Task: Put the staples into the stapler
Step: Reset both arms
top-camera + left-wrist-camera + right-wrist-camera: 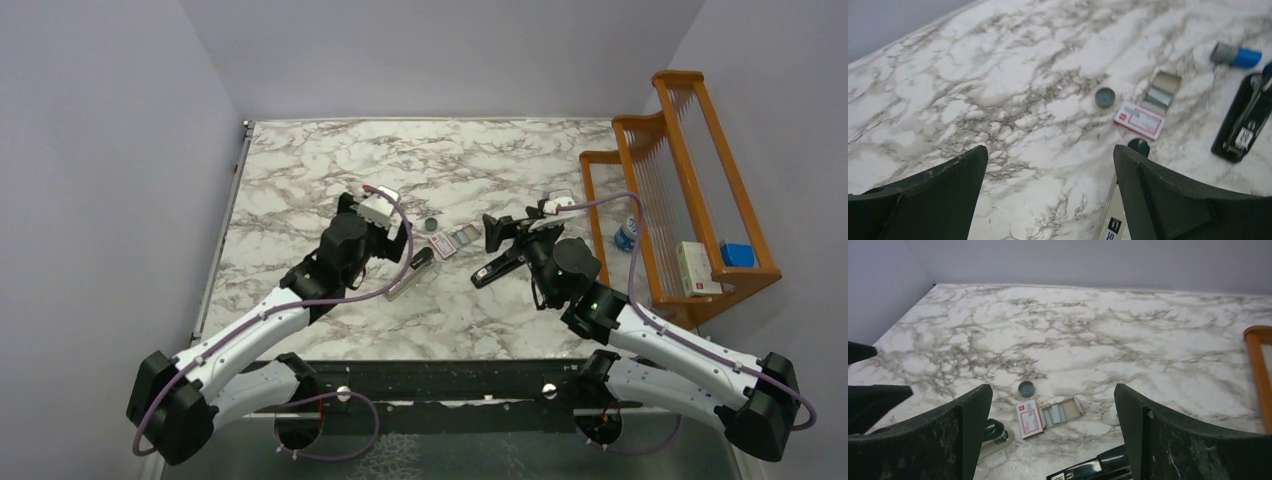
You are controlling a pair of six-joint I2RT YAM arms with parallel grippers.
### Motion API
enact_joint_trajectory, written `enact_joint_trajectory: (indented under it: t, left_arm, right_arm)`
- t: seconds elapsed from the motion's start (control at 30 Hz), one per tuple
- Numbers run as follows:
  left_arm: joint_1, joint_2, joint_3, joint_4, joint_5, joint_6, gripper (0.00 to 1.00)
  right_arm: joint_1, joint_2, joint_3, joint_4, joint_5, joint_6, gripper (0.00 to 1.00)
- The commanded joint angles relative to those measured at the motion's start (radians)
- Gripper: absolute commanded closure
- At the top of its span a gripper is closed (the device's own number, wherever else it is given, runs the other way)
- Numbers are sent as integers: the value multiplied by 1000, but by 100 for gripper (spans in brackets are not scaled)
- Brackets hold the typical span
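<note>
Between the two arms lies the open white-and-red box (443,244) (1139,120) (1030,418). Its tray holds the silvery staples (1054,413) (1159,96). A black stapler (493,268) (1243,120) (1098,470) lies just under and in front of my right gripper (500,240) (1053,387), which is open and empty. A pale beige stapler with a black rounded end (410,272) (1115,220) (993,432) lies partly beneath the right finger of my left gripper (398,243) (1050,150). That gripper is open too, with only bare marble between its fingers.
A small dark round disc (431,224) (1105,97) (1026,388) sits just beyond the box. A blue-and-white cylinder (625,235) (1237,54) lies by the orange wooden rack (690,180), which holds a white box and a blue item. Walls close the left, back and right.
</note>
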Motion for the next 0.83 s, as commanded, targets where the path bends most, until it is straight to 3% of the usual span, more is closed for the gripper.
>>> enact_joint_trajectory:
  t: [0.0, 0.3, 0.5, 0.8]
  left_arm:
    - [8, -135, -86, 199, -341, -233, 1]
    - [10, -403, -244, 210, -675, -315, 1]
    - [9, -512, -319, 198, -783, -366, 1]
    - [10, -529, -312, 97, -806, -381, 1]
  right_arm:
    - [1, 6, 91, -23, 162, -186, 5]
    - [1, -8, 105, -124, 179, -162, 0]
    - [1, -28, 56, -121, 199, -140, 0]
    - [1, -24, 36, -184, 176, -104, 0]
